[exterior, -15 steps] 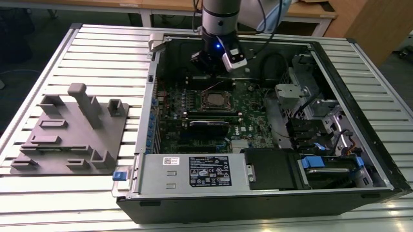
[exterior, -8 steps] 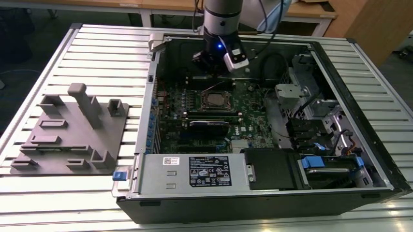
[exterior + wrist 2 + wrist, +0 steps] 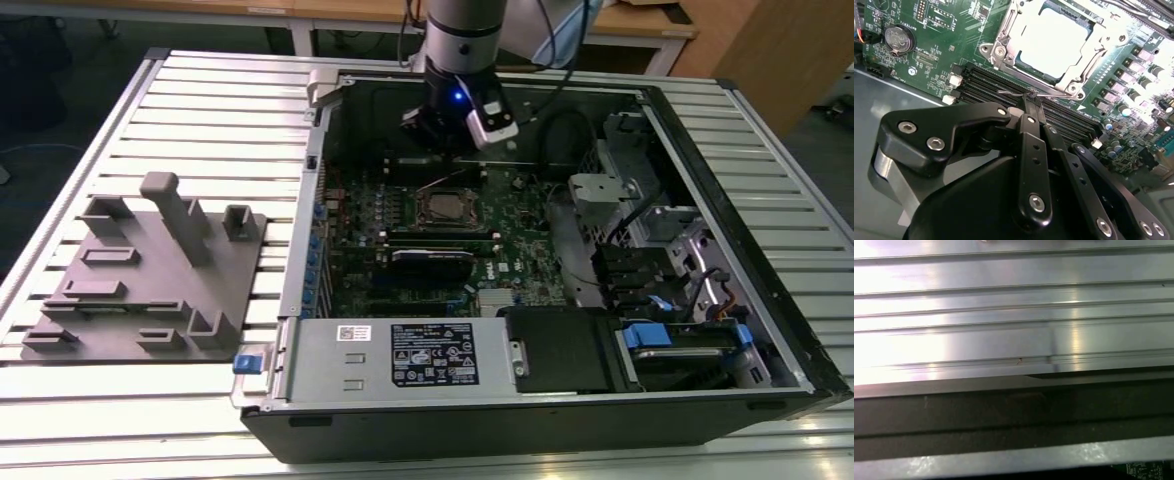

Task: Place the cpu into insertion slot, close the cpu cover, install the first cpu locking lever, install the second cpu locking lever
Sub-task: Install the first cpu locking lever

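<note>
The gripper [image 3: 1030, 100] hangs low inside the open computer case [image 3: 747, 300], its black fingers [image 3: 1026, 150] pressed together on a thin wire locking lever [image 3: 1013, 93]. Just beyond the fingertips sits the insertion slot [image 3: 1004, 37]; the cpu [image 3: 1054, 47] lies seated in it, its pale top showing through the closed cpu cover [image 3: 1074, 75]. Memory slots [image 3: 984, 82] run right beneath the gripper, and the ribbed tabletop [image 3: 200, 90] lies beyond the case.
</note>
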`<act>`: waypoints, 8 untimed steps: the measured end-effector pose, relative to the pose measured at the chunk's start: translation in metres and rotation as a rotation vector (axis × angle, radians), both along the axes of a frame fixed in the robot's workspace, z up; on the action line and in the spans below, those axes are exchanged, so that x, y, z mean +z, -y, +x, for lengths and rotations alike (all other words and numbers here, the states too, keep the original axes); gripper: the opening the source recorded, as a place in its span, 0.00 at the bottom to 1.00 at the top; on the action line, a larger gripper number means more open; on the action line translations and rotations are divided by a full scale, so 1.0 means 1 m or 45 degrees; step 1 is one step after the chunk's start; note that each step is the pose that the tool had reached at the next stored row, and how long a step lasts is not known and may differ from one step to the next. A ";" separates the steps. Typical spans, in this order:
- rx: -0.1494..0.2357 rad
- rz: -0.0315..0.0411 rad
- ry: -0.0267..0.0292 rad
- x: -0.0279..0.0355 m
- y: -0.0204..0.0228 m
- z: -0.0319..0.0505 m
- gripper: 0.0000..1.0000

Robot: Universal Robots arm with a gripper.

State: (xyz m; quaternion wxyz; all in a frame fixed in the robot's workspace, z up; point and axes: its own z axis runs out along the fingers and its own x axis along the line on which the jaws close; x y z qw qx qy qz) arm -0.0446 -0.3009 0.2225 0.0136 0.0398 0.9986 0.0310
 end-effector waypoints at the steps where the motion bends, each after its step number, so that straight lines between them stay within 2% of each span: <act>1: 0.000 0.0002 0.0001 -0.0003 0.0000 0.0004 0.10; 8: 0.000 0.0001 0.0000 -0.0032 0.0000 0.0040 0.10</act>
